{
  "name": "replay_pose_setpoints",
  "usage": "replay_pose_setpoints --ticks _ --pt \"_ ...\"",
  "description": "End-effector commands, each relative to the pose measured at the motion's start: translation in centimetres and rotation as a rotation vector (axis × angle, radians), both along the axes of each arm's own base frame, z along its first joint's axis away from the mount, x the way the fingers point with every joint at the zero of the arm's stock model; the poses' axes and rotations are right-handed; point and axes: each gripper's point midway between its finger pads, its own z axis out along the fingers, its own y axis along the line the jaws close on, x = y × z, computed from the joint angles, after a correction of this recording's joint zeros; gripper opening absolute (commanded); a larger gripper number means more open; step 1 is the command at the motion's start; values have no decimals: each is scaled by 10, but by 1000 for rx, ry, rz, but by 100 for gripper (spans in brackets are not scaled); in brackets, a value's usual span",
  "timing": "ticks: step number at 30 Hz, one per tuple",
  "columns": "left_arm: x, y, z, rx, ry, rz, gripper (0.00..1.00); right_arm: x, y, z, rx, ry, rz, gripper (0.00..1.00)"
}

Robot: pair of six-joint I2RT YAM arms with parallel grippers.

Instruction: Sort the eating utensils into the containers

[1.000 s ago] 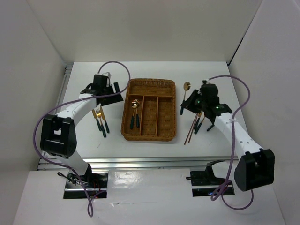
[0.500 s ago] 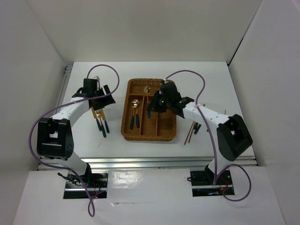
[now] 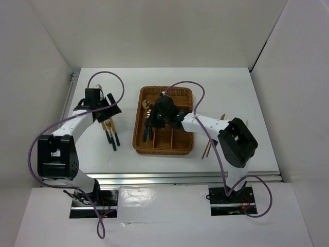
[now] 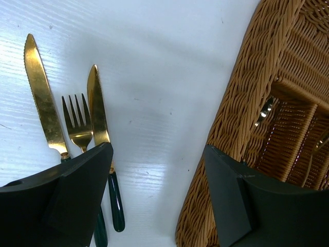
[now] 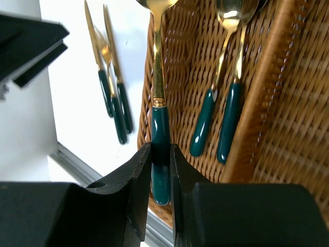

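My right gripper [image 5: 160, 159] is shut on the teal handle of a gold-headed spoon [image 5: 160, 123]. It holds the spoon over the left long slot of the wicker tray [image 3: 162, 150]. Two more spoons [image 5: 220, 121] lie in that slot. In the top view the right gripper [image 3: 153, 119] hangs over the tray's left side. My left gripper [image 4: 159, 190] is open above bare table, between the tray wall [image 4: 241, 103] and two knives [image 4: 97, 103] with a fork [image 4: 77, 123] between them. Those utensils [image 3: 111, 131] lie left of the tray. Reddish-brown chopsticks [image 3: 207, 147] lie right of the tray.
White walls enclose the table on three sides. A metal rail [image 3: 154, 178] runs along the near edge. Purple cables [image 3: 182, 85] loop above both arms. The tray's middle and right long slots [image 3: 177, 128] hold nothing that I can see.
The right arm has swung left from beside the chopsticks, carrying the spoon over the tray's left slot. The left gripper has shifted left and slightly toward the near edge, above the knives and fork.
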Motion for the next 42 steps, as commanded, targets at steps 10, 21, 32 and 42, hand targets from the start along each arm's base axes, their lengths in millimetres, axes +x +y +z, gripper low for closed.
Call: replay_pose_setpoints --ticks 10,21,32,42 --pt "3 3 13 -2 -57 30 86 26 17 -6 28 14 -65 25" --pt "-1 9 16 20 -69 52 91 31 13 24 18 -93 -31 56" --pt "-33 10 4 33 -26 106 87 50 -71 96 -58 -282 -137 79" --pt "-69 24 -16 121 26 194 86 51 -195 100 -156 -319 -380 89"
